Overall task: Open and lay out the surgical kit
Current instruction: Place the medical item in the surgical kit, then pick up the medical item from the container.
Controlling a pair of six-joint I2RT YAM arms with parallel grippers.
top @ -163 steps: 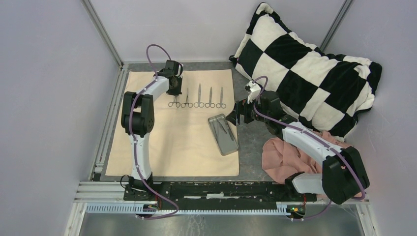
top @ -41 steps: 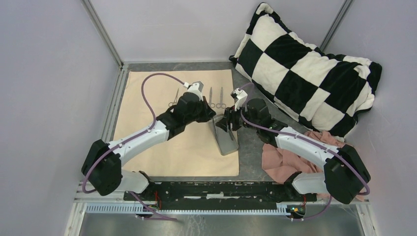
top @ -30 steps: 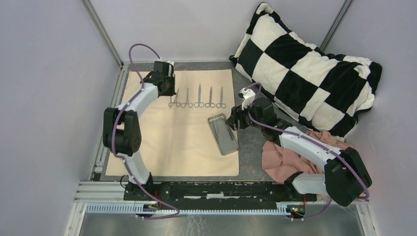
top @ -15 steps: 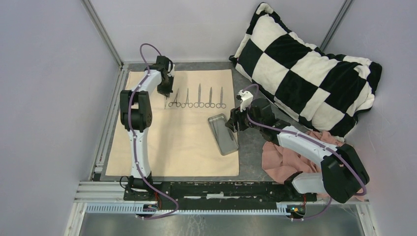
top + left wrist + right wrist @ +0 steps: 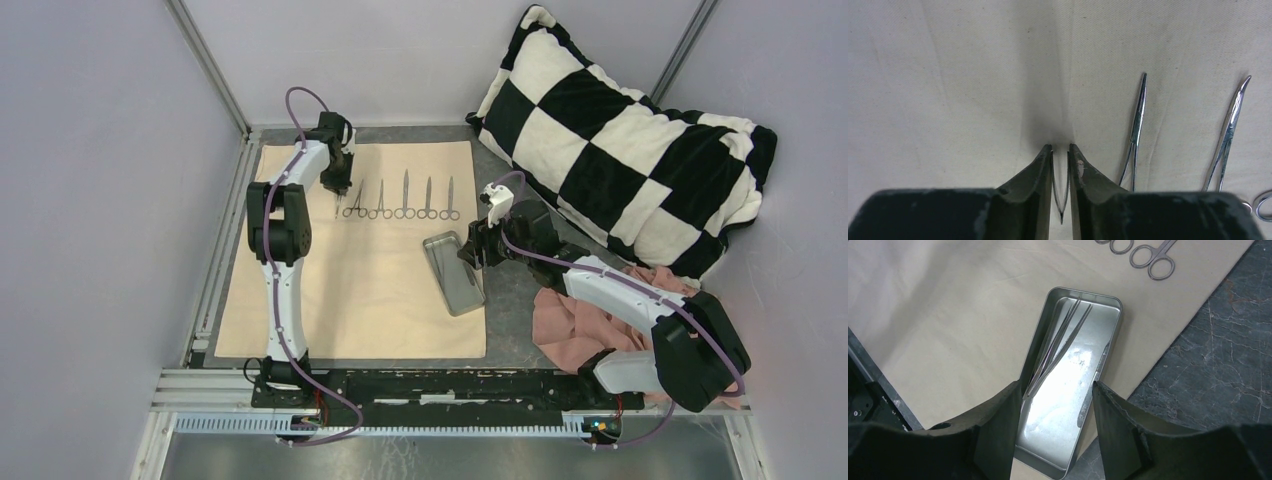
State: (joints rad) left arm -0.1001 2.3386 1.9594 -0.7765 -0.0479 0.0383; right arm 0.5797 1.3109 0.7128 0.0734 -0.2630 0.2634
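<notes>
Since the left hand (image 5: 1060,147) loosened, tweezers (image 5: 1061,215) still pinched, right hand (image 5: 1057,386) spread over tray (image 5: 1048,435).

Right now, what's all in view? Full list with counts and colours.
wrap: 1, beige, spread flat
ring-handled tools: 5, silver, in a row at the wrap's far end
tweezers: 1, silver, left of the row
tray: 1, grey metal, wrap's right edge
tools in tray: at least 2, silver, slim
pillow: 1, black-and-white, far right
pink cloth: 1, near right
table: 1, dark grey
left pincer: astride the tweezers
right pincer: open, over tray
</notes>
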